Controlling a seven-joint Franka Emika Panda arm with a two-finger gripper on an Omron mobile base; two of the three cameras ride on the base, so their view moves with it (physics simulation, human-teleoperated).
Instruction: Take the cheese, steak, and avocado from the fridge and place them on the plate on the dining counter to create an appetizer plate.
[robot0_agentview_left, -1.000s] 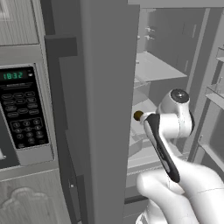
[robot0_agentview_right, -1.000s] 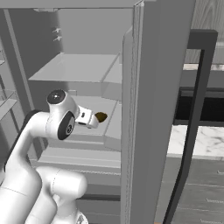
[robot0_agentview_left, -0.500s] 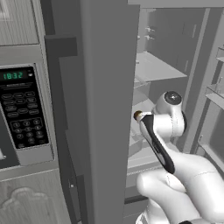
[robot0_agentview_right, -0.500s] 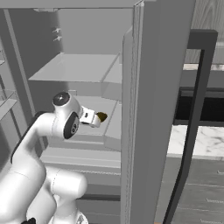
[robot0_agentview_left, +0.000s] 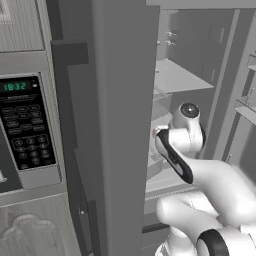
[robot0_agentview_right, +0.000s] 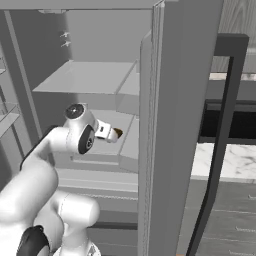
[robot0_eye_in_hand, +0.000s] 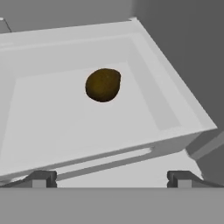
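Gripper (robot0_eye_in_hand: 109, 177) wide open, nothing held, inside the fridge (robot0_agentview_left: 120, 125). Avocado (robot0_eye_in_hand: 103, 85) sits alone in a pale tray (robot0_eye_in_hand: 175, 105) on a fridge shelf, straight ahead of the gripper and a bit beyond, not touching. Its long axis looks slightly tilted across the jaw line. Tray wall rises near the avocado's far side; near lip lies between gripper and avocado. Room to either side OK.
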